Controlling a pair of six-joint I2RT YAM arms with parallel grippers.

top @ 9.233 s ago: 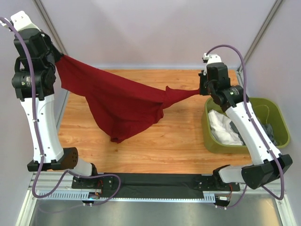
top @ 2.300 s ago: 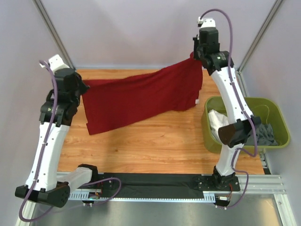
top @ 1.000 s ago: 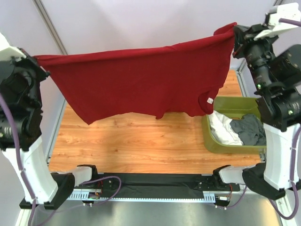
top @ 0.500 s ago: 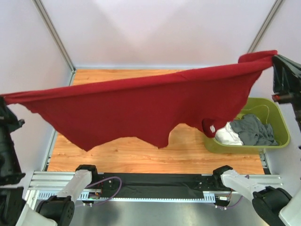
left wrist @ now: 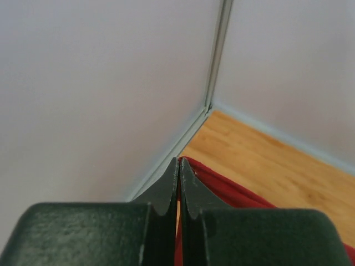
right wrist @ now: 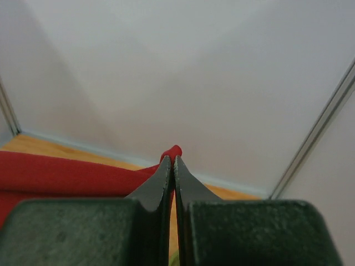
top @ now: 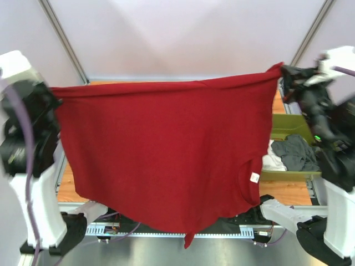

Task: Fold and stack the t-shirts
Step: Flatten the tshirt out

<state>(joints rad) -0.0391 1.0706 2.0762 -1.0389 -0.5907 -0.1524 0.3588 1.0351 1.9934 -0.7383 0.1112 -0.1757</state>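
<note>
We hold the dark red t-shirt (top: pixel 166 149) spread wide in the air between our two arms, well above the table (top: pixel 288 192). Our left end effector (top: pixel 54 92) is clenched on one top corner of the cloth. In the left wrist view its fingers (left wrist: pixel 168 185) press together with a red edge pinched between them. Our right end effector (top: pixel 284 72) grips the opposite top corner the same way, and a small red tip pokes out past its fingertips (right wrist: pixel 162 176) in the right wrist view.

The top edge of the shirt runs nearly taut from one grip to the other. The rest hangs as a broad sheet that hides most of the table in the top view. The neck opening sits at the lower right of the sheet, with the white neck label (top: pixel 254 177) showing beside it.

To the right, partly behind the red cloth, stands the olive-green tub (top: pixel 292 127). The white t-shirt (top: pixel 270 162) and the dark grey t-shirt (top: pixel 297 153) lie crumpled inside it, touching each other.
</note>
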